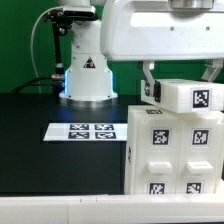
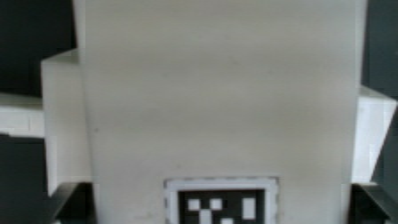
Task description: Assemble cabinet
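The cabinet (image 1: 172, 152), a large white box with square black-and-white tags on its panelled faces, stands at the exterior view's front right. My gripper (image 1: 182, 80) hangs right above it. Its jaws stand either side of a white tagged panel (image 1: 190, 97) that rests on or just above the cabinet's top; they grip it. In the wrist view this white panel (image 2: 210, 110) fills the picture, with one tag (image 2: 222, 202) on it. My gripper (image 2: 217, 208) straddles it, with dark fingers (image 2: 64, 206) at both sides. The cabinet's peg and inner divider are hidden.
The marker board (image 1: 88, 131) lies flat on the black table (image 1: 40, 120), to the exterior view's left of the cabinet. The arm's white base (image 1: 88, 70) stands at the back with a cable beside it. A pale ledge runs along the table's front edge (image 1: 60, 208).
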Controlling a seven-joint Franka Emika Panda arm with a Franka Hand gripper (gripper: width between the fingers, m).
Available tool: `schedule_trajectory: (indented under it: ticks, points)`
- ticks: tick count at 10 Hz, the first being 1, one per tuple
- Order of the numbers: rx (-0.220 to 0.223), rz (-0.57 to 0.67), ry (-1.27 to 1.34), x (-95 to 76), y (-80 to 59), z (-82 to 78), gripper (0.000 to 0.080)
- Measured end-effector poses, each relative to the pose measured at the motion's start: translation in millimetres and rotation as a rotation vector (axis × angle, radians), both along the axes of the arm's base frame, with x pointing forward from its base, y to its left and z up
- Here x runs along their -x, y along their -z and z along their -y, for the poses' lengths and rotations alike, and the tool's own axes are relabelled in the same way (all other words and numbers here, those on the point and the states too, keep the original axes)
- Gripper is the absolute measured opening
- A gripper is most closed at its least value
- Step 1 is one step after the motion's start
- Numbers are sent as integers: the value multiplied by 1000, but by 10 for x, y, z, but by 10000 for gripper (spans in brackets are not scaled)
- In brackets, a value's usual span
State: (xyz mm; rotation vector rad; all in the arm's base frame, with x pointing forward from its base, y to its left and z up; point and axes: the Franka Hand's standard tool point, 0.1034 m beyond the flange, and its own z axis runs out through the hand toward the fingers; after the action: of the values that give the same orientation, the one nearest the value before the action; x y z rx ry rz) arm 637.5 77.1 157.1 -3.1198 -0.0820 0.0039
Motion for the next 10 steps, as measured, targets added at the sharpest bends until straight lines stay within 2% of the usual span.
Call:
schedule_trajectory:
  ticks: [2, 3, 5, 6, 10]
  points:
    - [1, -4, 148, 2, 4, 3, 554]
    - [-9, 4, 359, -5, 12, 5, 554]
    - [-72, 39, 729, -16, 14, 28, 554]
    - [-95, 37, 787, -28, 8, 28, 555]
    - [-112, 20, 1084, -31, 12, 36, 555]
